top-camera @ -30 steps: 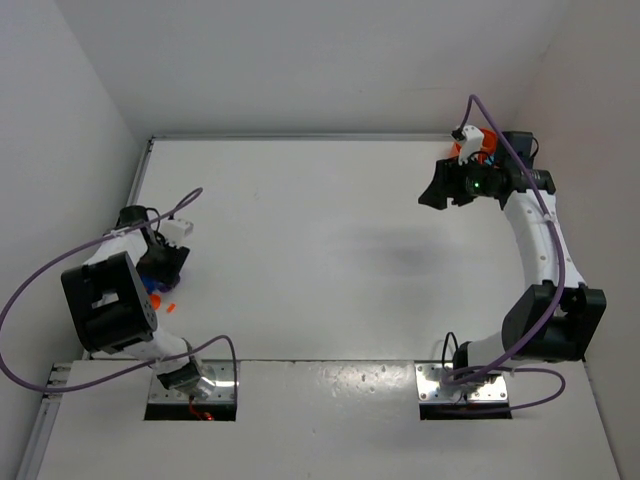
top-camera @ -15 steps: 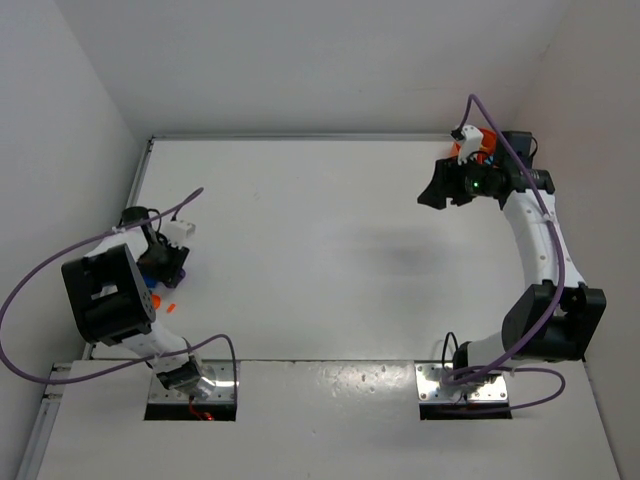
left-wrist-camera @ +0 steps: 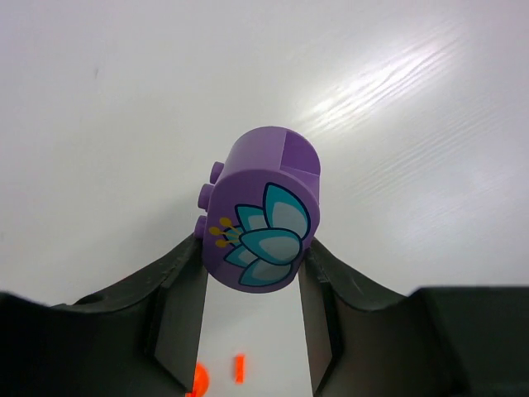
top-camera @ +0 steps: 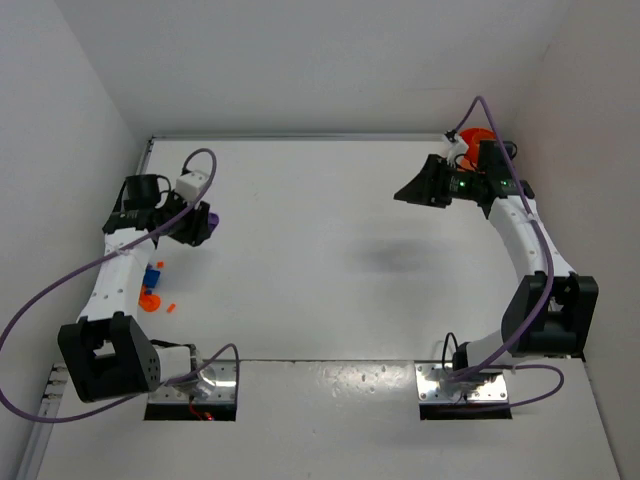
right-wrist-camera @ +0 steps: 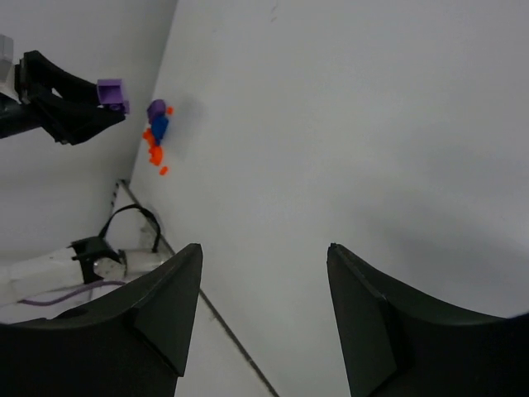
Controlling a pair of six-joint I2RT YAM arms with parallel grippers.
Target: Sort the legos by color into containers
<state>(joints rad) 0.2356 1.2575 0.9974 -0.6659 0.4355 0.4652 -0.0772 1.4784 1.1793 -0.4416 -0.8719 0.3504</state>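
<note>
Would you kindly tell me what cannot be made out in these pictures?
Orange tub, top view: mostly hidden behind the right arm; compartments and contents unseen.
Loose legos, right wrist view: too small to count.
Orange pieces, left wrist view: blurred, one cut off by the bottom edge.

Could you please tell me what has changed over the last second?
The left gripper lifted off the pile of legos with a purple brick shut in it, and swung away from its base toward the table's middle. The right gripper shifted slightly left, open and empty. The pile and the orange tub seem unmoved.
</note>
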